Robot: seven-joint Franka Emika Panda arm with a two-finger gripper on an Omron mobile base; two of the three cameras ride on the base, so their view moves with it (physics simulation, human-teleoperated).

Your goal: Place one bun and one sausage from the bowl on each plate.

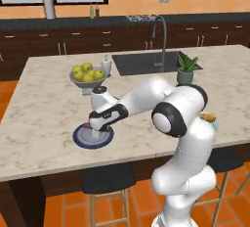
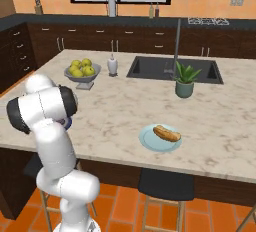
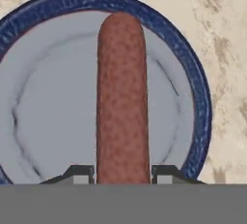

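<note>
My gripper [image 3: 122, 172] is shut on a pinkish-brown sausage [image 3: 121, 97], which reaches out over the middle of the dark plate with the blue rim [image 3: 193, 88]. From the left base view the gripper [image 1: 96, 132] points down right over that plate [image 1: 78, 138], near the counter's front edge. I cannot tell whether the sausage touches the plate. The pale light-blue plate [image 2: 147, 143] sits further right along the front edge with a golden-tan bun [image 2: 166, 134] on it. The bowl is in view.
A grey footed bowl of yellow-green fruit [image 1: 87, 80] and a white soap bottle [image 1: 106, 65] stand behind the dark plate. The sink [image 1: 146, 62] with its faucet and a potted plant [image 1: 186, 70] lie to the right. Stools [image 1: 107, 179] stand under the counter.
</note>
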